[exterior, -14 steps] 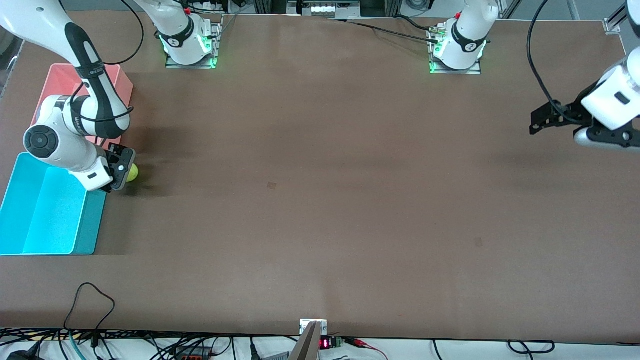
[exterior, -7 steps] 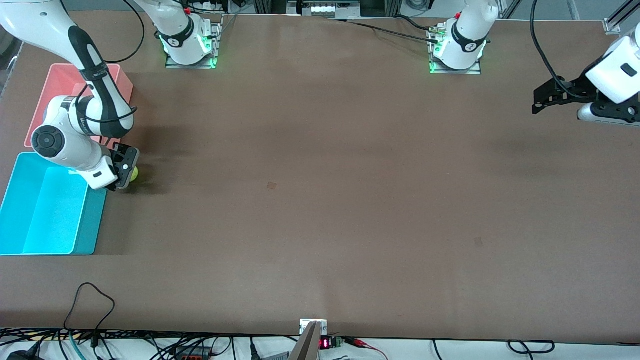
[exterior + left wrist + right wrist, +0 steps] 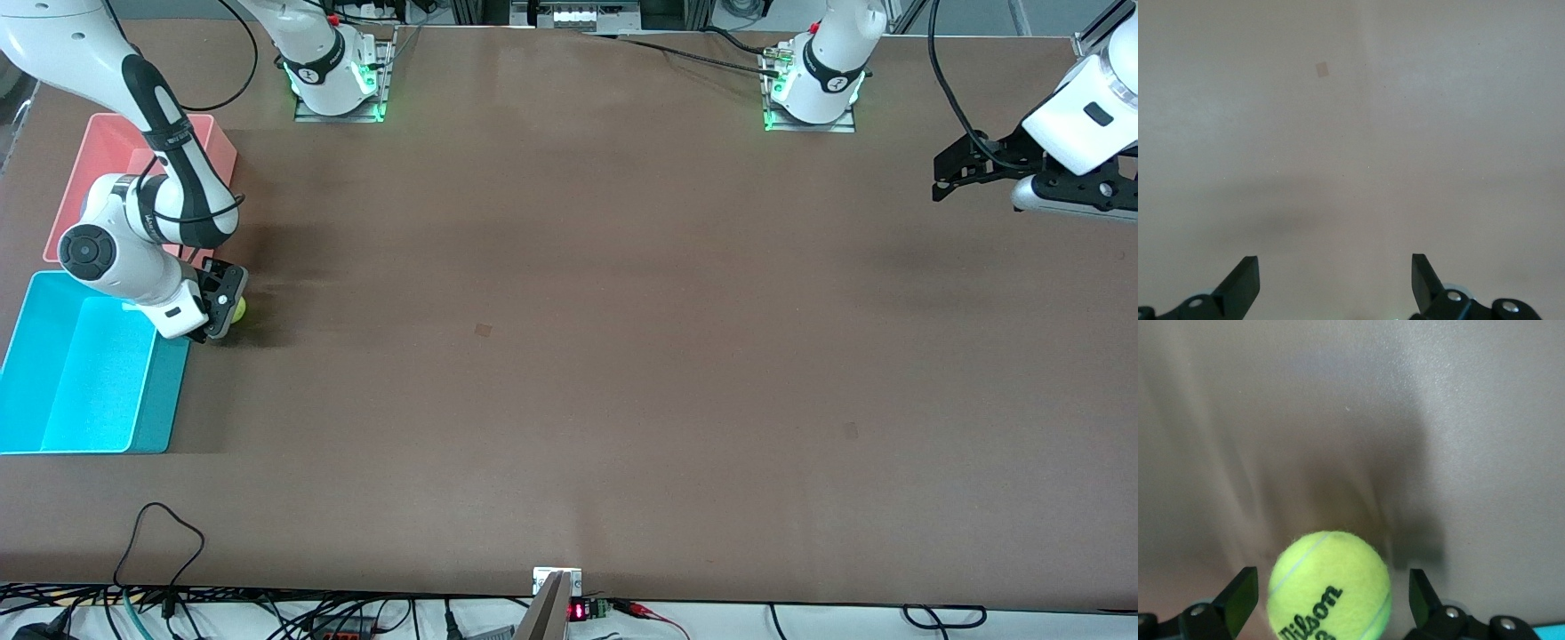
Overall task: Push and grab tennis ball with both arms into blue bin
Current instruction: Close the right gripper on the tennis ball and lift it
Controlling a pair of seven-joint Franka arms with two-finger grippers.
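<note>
Even overhead light keeps the brown table [image 3: 569, 356] bright without glare. Soft dark shadows spread from the right arm [image 3: 133, 240] toward the table's middle, and a fainter one lies under the left arm [image 3: 1080, 133]. The right wrist view shows streaky blur and a broad shadow around the tennis ball [image 3: 1330, 585]; the left wrist view looks pale and washed out

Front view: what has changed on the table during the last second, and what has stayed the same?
The left gripper rose and drew back toward the left arm's base, open and empty. The right gripper shifted only slightly and stays open, its fingers on either side of the tennis ball without closing on it. The ball did not move; it rests on the table beside the blue bin. The pink bin also stayed put.
</note>
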